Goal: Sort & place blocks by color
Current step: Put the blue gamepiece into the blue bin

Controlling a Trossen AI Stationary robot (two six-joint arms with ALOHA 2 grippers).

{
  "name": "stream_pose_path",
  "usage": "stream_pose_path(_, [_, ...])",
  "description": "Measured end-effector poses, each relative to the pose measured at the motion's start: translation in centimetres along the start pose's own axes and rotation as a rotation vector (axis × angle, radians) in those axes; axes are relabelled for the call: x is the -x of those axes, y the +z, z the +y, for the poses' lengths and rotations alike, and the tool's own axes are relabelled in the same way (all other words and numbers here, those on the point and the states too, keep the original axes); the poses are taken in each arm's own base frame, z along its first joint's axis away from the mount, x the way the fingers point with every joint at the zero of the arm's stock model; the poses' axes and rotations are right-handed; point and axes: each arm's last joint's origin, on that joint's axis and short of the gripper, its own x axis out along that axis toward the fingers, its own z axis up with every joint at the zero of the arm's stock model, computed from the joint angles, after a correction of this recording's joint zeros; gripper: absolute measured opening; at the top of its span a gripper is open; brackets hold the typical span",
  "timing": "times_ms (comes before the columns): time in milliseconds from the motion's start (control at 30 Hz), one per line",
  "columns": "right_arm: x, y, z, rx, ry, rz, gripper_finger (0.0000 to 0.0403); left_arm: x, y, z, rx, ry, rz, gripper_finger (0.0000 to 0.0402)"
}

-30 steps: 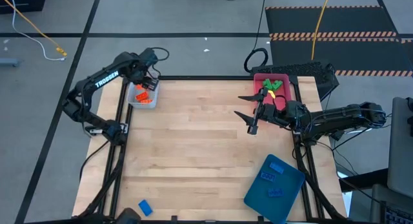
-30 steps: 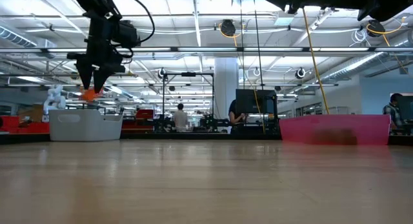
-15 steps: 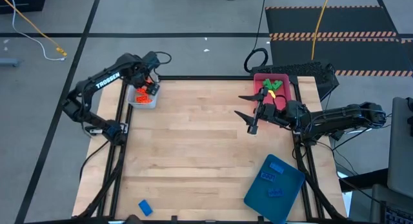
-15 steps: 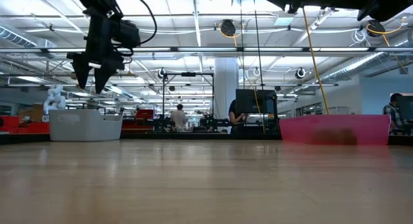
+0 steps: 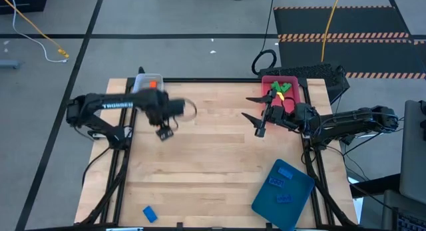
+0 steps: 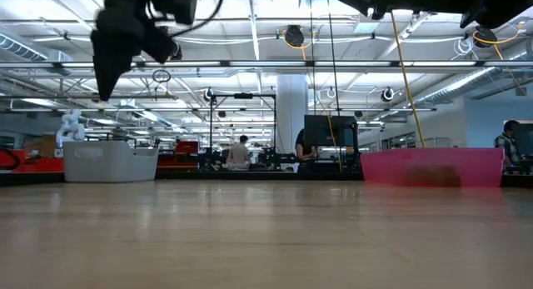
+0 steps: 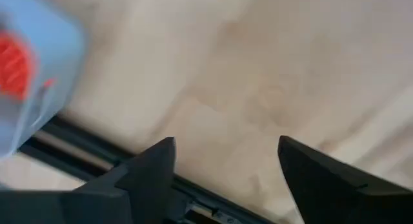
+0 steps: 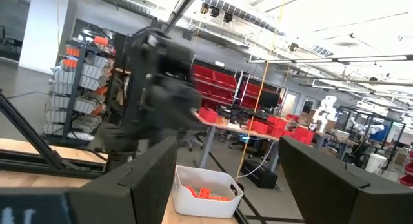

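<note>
My left gripper [image 5: 164, 132] hangs open over bare wood on the table's left half, pointing down; in its wrist view [image 7: 226, 146] nothing lies between the fingers. Behind it, at the far left corner, a pale-blue tray [image 5: 148, 83] holds orange blocks [image 5: 152, 85]. My right gripper [image 5: 252, 110] waits open in the air near the pink tray [image 5: 297, 92], which holds green blocks [image 5: 279, 88]. Blue blocks [image 5: 283, 184] lie in the dark-teal tray [image 5: 266, 203] at the near right. One blue block [image 5: 150, 214] lies flat on the table by the near edge.
A small yellow piece [image 5: 280, 96] lies among the green blocks in the pink tray. The middle of the wooden table [image 5: 213, 158] is bare. In the low view the pale tray [image 6: 108, 161] and pink tray [image 6: 433, 166] stand at the far edge, with people in the room behind.
My left gripper held an orange block over the pale-blue tray, opened and let it go there. It then swung away from the tray toward the table's near edge and a little to the right, and rolled at the wrist. My right arm kept still.
</note>
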Motion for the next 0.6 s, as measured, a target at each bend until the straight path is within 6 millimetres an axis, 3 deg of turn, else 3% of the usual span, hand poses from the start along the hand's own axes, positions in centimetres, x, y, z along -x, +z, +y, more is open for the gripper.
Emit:
stream_pose_path(133, [0.0,0.0,0.0,-0.003,0.0,0.001,0.0264,-0.2,-2.3,-5.3,-0.169,0.002,-0.044,0.0269])
stream_pose_path(333, [0.0,-0.1,0.0,-0.028,0.004,0.008,0.0264,-0.7,-7.5,-12.0,-0.408,-0.062,-0.124,0.0269])
stream_pose_path(500, [0.0,-0.1,0.1,-0.032,0.004,0.01,0.0264,-0.7,-11.2,-16.5,-0.576,-0.232,-0.271,0.0269])
stream_pose_path(600, [0.0,-0.1,0.1,-0.039,0.006,0.01,0.0264,-0.7,-13.0,-17.8,-0.573,-0.287,-0.32,0.0269])
